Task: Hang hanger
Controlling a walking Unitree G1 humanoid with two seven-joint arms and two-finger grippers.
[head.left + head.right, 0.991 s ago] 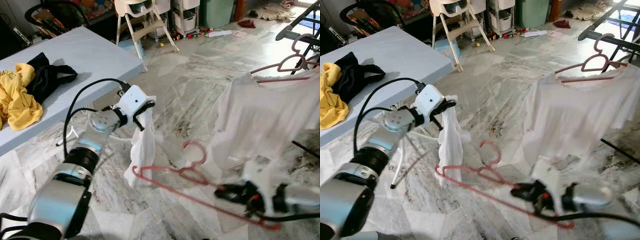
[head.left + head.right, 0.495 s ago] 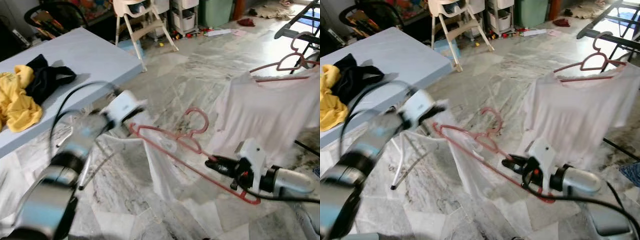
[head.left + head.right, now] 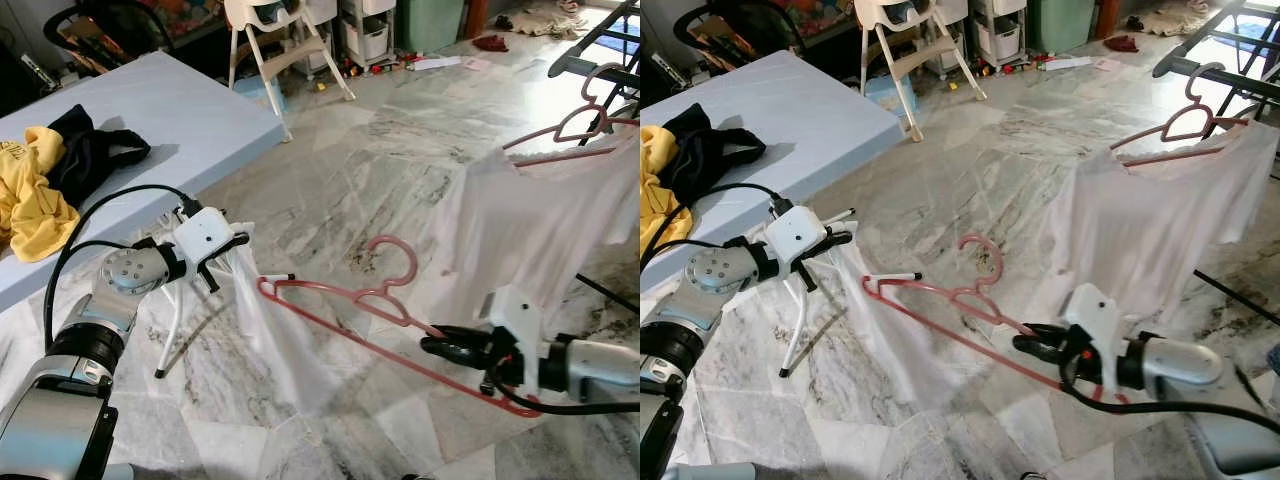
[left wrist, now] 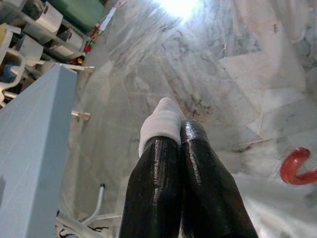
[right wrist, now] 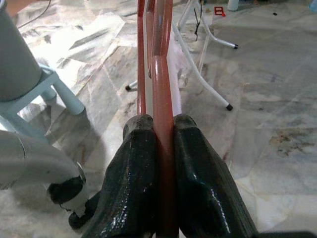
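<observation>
right gripper (image 3: 432, 347) pinches the red hanger (image 3: 375, 315); left gripper (image 3: 232, 243) pinches its white garment (image 3: 275, 335)

Left gripper (image 3: 225, 262) sits at the robot's left front, fingers pinched on the upper edge of the thin white garment (image 3: 275, 335), which drapes down from it toward the marble-tiled floor (image 3: 370, 150).

Red plastic hanger (image 3: 385, 310) runs from just right of that gripper across to the right gripper (image 3: 440, 347), at the robot's right front; the fingers (image 5: 163, 163) clamp the hanger's bar.

Pale blue folding table (image 3: 170, 110) stands behind the left arm, to the left; yellow and black clothes pile (image 3: 55, 175) lies on it.

White shirt on a pink hanger (image 3: 540, 220) hangs far right, behind the right gripper.

White high chair (image 3: 285, 40) stands beyond the table.
</observation>
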